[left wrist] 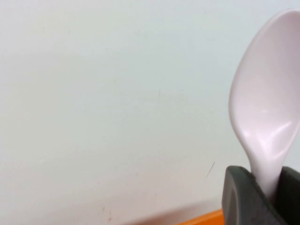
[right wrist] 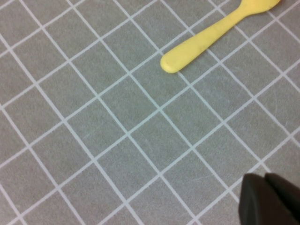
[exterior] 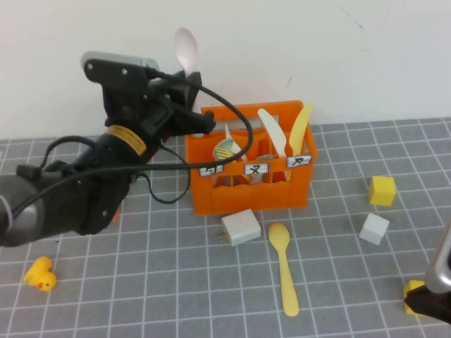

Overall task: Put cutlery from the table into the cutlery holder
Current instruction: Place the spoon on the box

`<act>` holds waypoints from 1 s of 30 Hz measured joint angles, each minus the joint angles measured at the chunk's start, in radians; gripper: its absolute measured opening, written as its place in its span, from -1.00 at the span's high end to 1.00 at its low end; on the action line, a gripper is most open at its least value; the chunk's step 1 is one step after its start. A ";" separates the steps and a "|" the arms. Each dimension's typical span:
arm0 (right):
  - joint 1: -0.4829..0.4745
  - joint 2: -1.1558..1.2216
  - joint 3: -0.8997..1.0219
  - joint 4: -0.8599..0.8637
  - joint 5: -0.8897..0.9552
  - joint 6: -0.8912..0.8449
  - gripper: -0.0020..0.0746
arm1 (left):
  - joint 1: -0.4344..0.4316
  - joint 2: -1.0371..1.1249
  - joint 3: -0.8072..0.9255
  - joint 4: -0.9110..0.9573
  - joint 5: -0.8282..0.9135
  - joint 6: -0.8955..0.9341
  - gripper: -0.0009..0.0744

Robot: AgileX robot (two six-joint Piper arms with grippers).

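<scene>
Holding a pink spoon (exterior: 186, 49) upright, bowl up, the left gripper (exterior: 184, 90) sits clamped on its handle at the crate's (exterior: 239, 193) 10 o'clock, above the rim. Crate: one white knife (exterior: 273, 131), one yellow knife (exterior: 300, 129), other cutlery. Yellow spoon (exterior: 284, 266): one, on the table (exterior: 176, 282) at the crate's 6 o'clock. Right gripper (exterior: 431, 292): table's 4 o'clock, fingers together, empty.

Two spoons: one pink (exterior: 186, 49), one yellow (exterior: 283, 265). One orange crate (exterior: 250, 190). Four blocks: two white (exterior: 240, 227) (exterior: 374, 229), two yellow (exterior: 382, 190). One toy duck (exterior: 40, 274).
</scene>
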 joint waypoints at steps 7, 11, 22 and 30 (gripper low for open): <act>0.000 0.000 0.002 0.000 0.004 -0.004 0.95 | 0.000 0.051 0.000 0.011 -0.014 0.052 0.71; 0.000 0.000 0.002 0.000 0.006 -0.007 0.95 | 0.000 0.074 0.000 0.091 -0.014 0.067 0.71; 0.000 0.000 0.002 0.000 0.019 -0.028 0.95 | 0.004 0.092 0.000 0.135 -0.026 0.071 -0.06; 0.000 0.000 0.002 0.000 0.019 -0.028 0.95 | 0.008 -0.102 0.000 0.167 0.128 0.185 0.46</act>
